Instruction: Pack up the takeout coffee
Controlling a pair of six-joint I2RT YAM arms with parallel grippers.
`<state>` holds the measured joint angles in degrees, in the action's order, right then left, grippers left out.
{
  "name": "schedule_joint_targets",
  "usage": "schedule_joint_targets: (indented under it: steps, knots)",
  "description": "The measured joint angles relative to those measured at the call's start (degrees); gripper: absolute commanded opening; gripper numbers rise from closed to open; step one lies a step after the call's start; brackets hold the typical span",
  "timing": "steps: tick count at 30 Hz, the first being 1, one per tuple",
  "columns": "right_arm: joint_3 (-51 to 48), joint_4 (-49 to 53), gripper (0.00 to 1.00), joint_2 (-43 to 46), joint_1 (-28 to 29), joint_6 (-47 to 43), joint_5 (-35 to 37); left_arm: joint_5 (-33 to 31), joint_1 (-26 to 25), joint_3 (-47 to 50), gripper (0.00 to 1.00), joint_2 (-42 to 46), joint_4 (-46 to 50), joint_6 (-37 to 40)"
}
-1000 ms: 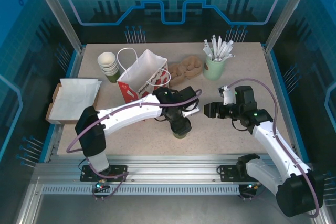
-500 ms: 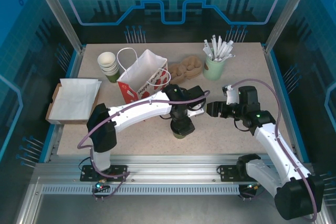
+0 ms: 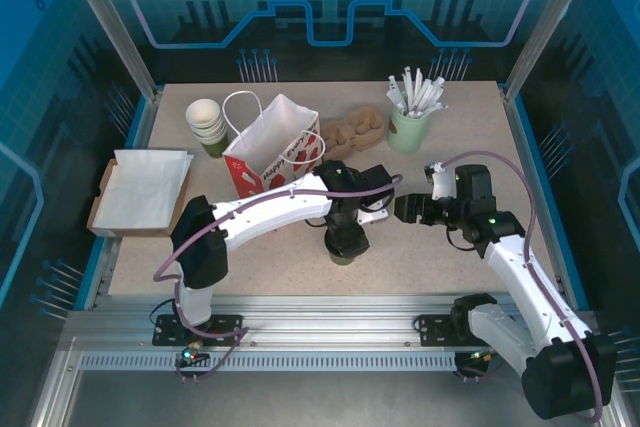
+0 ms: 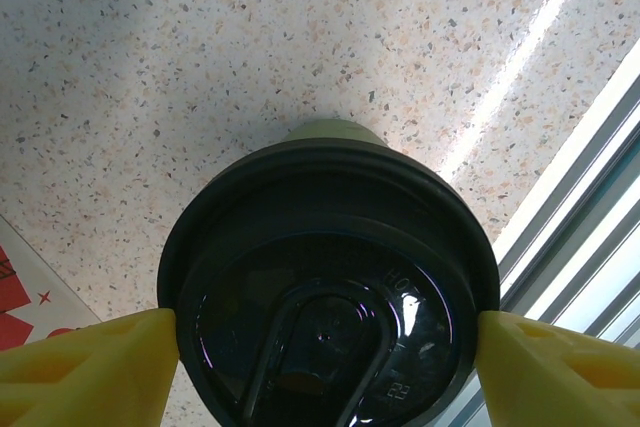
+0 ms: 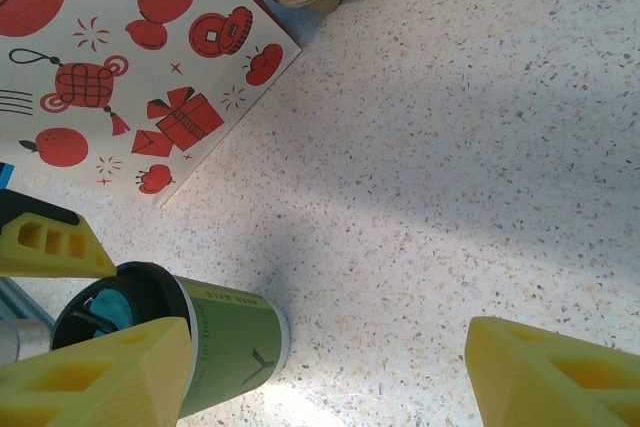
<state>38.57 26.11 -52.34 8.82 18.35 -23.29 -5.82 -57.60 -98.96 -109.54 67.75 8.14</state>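
1. Writing: the red-and-white paper bag (image 3: 275,152) carries black script that looks like "happy"; the rest is too small to read. Its side (image 5: 120,57) is printed with red lanterns, a knot, a gift box and fruit. The coffee cup (image 5: 225,347) has a dark Y-shaped mark on its green wall, and the small line near its rim cannot be read. Its black lid (image 4: 330,277) bears a tiny raised "22".
2. Surface and room: a pale speckled counter (image 3: 470,157) with an aluminium rail (image 3: 320,312) along its near edge. Blue panels with a gear drawing stand behind it.
3. The coffee cup (image 3: 345,257) stands upright close to the near edge, about mid-width, in front of the bag and apart from it. Its long axis is vertical, lid up, base on the counter.
4. Left jaws: they straddle the lid, a yellow finger (image 4: 80,367) pressed against the rim on each side, gripping the cup by its lid.
5. Right jaws: spread wide just right of the cup, with bare counter between the yellow fingers (image 5: 540,377).
6. Along the far side stand a stack of white cups (image 3: 206,119), a cardboard cup carrier (image 3: 355,130) and a mint cup of white sticks (image 3: 407,132). A flat box (image 3: 140,187) lies at the left edge.
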Motion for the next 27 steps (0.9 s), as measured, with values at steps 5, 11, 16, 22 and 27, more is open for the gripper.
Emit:
schedule_joint_targets:
  steps: [5, 11, 16, 22, 27]
  knots:
    - [-0.04, -0.02, 0.74, 0.00, 0.00, 0.00, -0.33, 0.02, 0.00, -0.52, 0.77, -0.33, 0.57, 0.28]
    - [-0.35, -0.04, 0.74, -0.02, -0.04, 0.00, -0.92, 0.00, 0.00, -0.63, 0.79, -0.61, 0.74, 1.03]
    - [-0.35, -0.09, 0.74, -0.02, -0.04, 0.00, -1.14, 0.00, 0.00, -0.63, 0.79, -1.22, 0.85, 1.05]
    - [-0.37, -0.13, 0.74, -0.02, -0.15, 0.00, -1.16, 0.00, 0.02, -0.63, 0.77, -1.22, 0.83, 1.05]
    - [-0.37, -0.13, 0.73, -0.02, -0.15, 0.00, -1.16, 0.02, 0.07, -0.63, 0.75, -1.22, 0.76, 1.05]
